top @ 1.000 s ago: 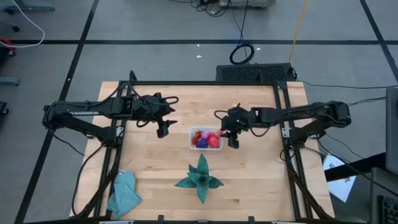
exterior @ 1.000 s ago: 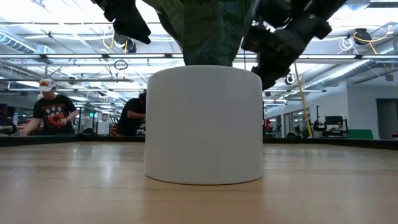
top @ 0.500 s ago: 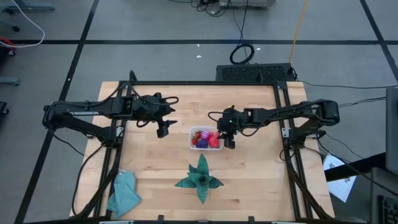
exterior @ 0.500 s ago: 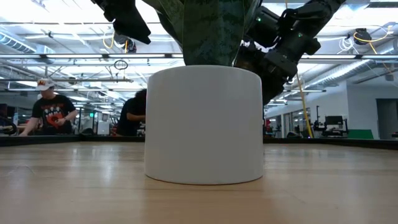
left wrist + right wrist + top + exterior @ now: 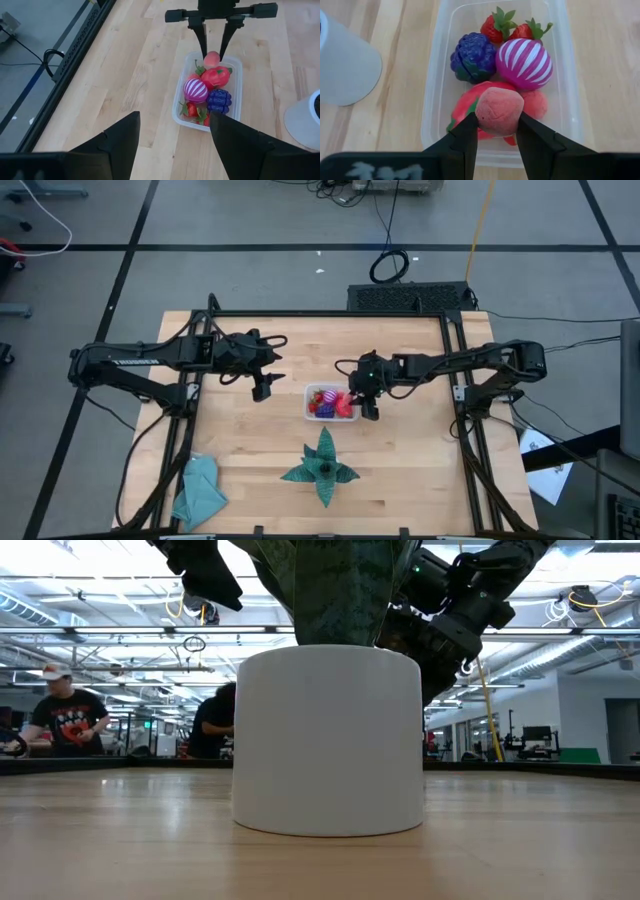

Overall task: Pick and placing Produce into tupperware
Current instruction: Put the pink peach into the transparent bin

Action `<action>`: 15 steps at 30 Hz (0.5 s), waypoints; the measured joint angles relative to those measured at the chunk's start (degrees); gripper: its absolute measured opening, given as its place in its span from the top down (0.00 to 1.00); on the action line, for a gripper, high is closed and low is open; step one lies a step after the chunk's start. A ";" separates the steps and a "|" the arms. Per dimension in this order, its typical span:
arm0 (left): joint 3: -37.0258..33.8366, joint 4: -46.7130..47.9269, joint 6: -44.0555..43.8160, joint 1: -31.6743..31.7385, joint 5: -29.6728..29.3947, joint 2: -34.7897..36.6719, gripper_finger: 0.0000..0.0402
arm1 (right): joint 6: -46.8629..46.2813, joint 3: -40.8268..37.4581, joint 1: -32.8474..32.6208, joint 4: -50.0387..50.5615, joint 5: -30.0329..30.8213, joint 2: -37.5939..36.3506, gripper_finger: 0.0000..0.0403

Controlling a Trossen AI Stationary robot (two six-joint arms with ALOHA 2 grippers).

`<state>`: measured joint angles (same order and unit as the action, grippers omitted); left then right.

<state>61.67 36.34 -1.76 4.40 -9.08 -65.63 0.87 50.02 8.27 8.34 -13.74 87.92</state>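
The clear tupperware (image 5: 310, 402) stands mid-table. In it lie a purple grape-like fruit (image 5: 473, 57), a magenta white-striped ball (image 5: 525, 63), two strawberries (image 5: 499, 25) and a red fruit (image 5: 465, 105). My right gripper (image 5: 369, 408) hangs over the container's right end, shut on a pink fruit (image 5: 499, 111). The left wrist view shows the same gripper (image 5: 212, 50) and the fruit (image 5: 212, 58). My left gripper (image 5: 262, 390) waits open in the air left of the tupperware, with nothing between its fingers. My right gripper pinches the pink fruit's two sides (image 5: 482, 117) between its two fingers (image 5: 467, 135). The fingers slant down from the table's right side. The fruit sits just over the red fruit in the container's right end; whether it touches that fruit, I cannot tell.
A white pot (image 5: 328, 740) with a dark-green star-shaped plant (image 5: 322, 467) stands near the table's near edge, just in front of the tupperware. A teal cloth (image 5: 198, 490) lies at the near left corner. People (image 5: 60, 715) work in the room behind the table.
My right gripper has sunk toward the tupperware and shifted a little toward the table's left, still shut on the pink fruit; for the last half second it has kept still.
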 joint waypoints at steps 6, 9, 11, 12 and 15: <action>0.00 0.00 0.00 0.00 0.00 0.00 0.39 | 0.63 0.00 0.00 0.00 0.02 0.00 0.72; 0.00 0.00 0.00 0.00 0.00 0.01 0.39 | 1.34 0.00 -0.02 0.00 0.02 0.00 0.72; 0.00 0.00 -0.01 0.00 0.00 0.01 0.39 | 1.37 0.00 -0.02 -0.01 0.02 0.00 0.72; 0.00 0.00 0.00 0.00 0.00 0.01 0.39 | 1.37 0.00 -0.02 0.00 0.02 0.00 0.72; 0.00 0.00 0.00 0.00 0.00 0.00 0.39 | 1.90 0.00 -0.02 -0.02 0.04 0.00 0.72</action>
<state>61.67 36.34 -1.76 4.40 -9.08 -65.63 2.77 50.02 8.25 8.32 -13.69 87.92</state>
